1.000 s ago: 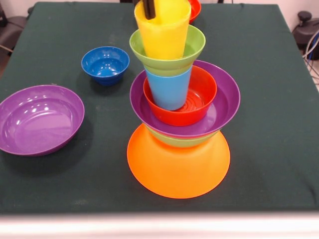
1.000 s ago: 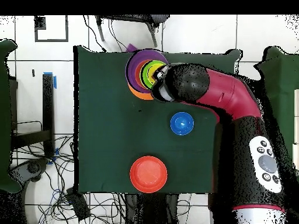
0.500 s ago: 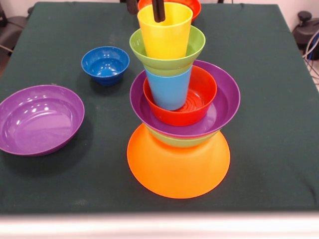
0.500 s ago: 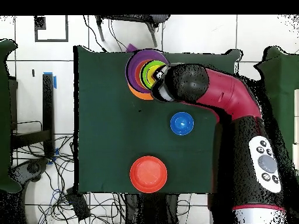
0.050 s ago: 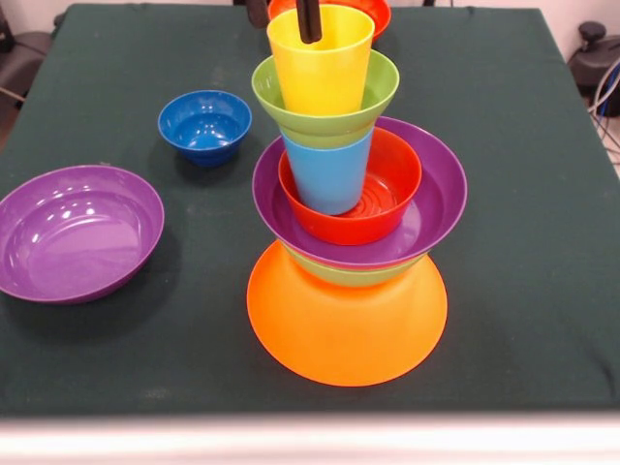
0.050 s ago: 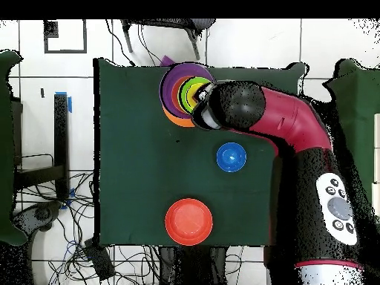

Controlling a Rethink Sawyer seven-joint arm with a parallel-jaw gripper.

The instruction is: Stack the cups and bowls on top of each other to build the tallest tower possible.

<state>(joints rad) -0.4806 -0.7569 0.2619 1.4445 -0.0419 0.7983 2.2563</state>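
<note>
Front and overhead, sharing tower point(image 5: 346, 208)

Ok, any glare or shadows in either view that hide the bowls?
Front view: soft glare patches inside the purple bowl on the cloth and on the blue bowl, and each casts a mild shadow; nothing hidden. Overhead view: no glare, but the arm covers part of the tower.

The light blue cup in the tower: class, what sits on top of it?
A green bowl sits on the light blue cup, with the yellow cup inside that bowl. The blue cup's rim and inside are covered.
</note>
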